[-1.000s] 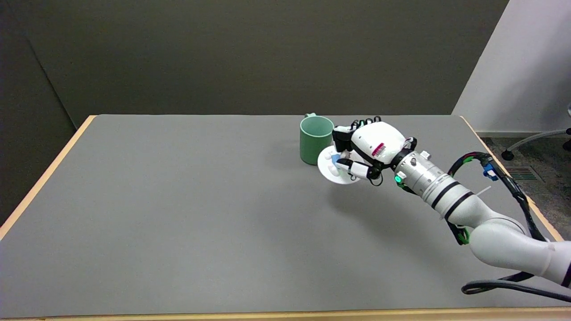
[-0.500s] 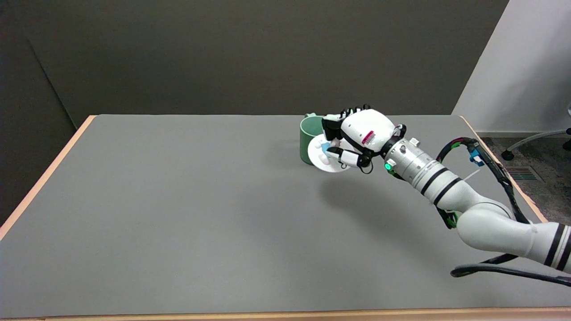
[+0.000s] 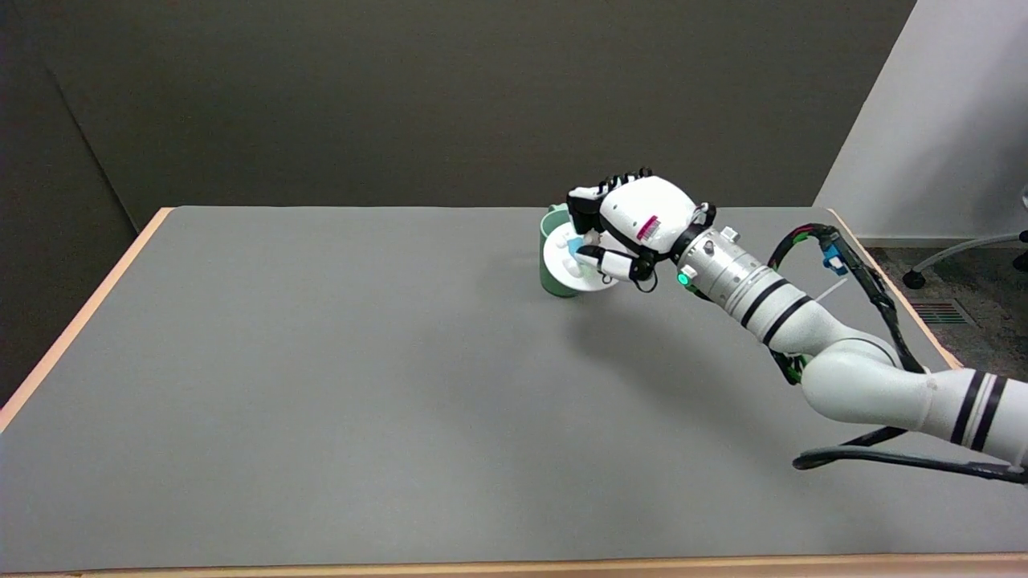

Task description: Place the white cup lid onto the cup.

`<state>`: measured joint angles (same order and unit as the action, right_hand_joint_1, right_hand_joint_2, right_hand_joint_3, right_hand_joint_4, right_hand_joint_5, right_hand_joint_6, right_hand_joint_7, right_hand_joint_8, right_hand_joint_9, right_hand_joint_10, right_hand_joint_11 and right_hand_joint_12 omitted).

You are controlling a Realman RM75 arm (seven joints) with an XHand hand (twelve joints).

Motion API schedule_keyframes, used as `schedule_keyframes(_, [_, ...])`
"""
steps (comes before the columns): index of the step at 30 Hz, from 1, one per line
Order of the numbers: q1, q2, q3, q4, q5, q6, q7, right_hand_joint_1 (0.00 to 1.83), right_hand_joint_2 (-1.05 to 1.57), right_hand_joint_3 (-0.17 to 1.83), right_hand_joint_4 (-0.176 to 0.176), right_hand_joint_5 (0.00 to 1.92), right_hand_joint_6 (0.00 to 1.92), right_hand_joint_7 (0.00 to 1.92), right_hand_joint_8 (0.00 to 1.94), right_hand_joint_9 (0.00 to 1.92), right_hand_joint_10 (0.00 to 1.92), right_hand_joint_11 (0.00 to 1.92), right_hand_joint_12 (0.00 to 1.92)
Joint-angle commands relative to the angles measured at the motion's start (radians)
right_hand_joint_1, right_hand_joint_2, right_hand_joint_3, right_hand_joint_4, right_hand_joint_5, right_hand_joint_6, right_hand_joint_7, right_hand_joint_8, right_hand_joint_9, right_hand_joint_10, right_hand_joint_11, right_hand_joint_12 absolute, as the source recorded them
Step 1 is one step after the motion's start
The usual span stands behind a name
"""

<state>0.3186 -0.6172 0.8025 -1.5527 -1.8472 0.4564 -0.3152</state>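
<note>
My right hand (image 3: 634,229) has the white cup lid (image 3: 574,265) pinched by the knob on its top, fingers (image 3: 602,258) closed on it, tilted in front of the green cup (image 3: 552,277) at the far side of the bench (image 3: 321,361). The lid looks light, thin, stiff and probably slick, so I judge the knob the safest hold. It is not yet seated.

The cup (image 3: 556,273) stands on the worktop (image 3: 321,385), toward its far edge and right of the middle. The lid (image 3: 574,265), tilted, sits in the robot hand (image 3: 622,233) right in front of the cup's upper part, covering most of it. The arm reaches in from the lower right, over the worktop.
</note>
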Motion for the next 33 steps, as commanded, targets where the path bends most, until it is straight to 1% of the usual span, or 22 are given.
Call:
schedule_keyframes(1, [0.172,-0.025,-0.139,0.109,0.0,0.018,0.037,1.15,1.23,0.14,-0.099,0.5,1.69,0.8,1.3,0.79,0.86,0.56,1.34])
schedule_keyframes(9, [0.241,-0.041,-0.186,0.161,0.0,0.019,0.054,1.14,1.23,0.15,-0.095,0.51,1.68,0.8,1.3,0.8,0.86,0.55,1.33])
schedule_keyframes(16, [0.298,-0.057,-0.228,0.216,0.002,0.019,0.064,1.15,1.23,0.14,-0.098,0.51,1.68,0.8,1.29,0.8,0.85,0.56,1.32])
schedule_keyframes(22, [0.324,-0.083,-0.241,0.265,-0.001,0.021,0.078,1.14,1.22,0.15,-0.097,0.51,1.68,0.8,1.3,0.81,0.84,0.56,1.32])
schedule_keyframes(26, [0.335,-0.1,-0.242,0.292,-0.001,0.021,0.092,1.15,1.22,0.15,-0.096,0.51,1.68,0.8,1.29,0.81,0.83,0.58,1.29])
schedule_keyframes(28, [0.344,-0.106,-0.246,0.304,-0.004,0.025,0.116,1.15,1.23,0.14,-0.102,0.51,1.68,0.81,1.28,0.82,0.82,0.59,1.27])
schedule_keyframes(33, [0.383,-0.115,-0.286,0.343,-0.004,0.049,0.144,1.16,1.21,0.15,-0.101,0.53,1.66,0.82,1.26,0.83,0.81,0.61,1.25])
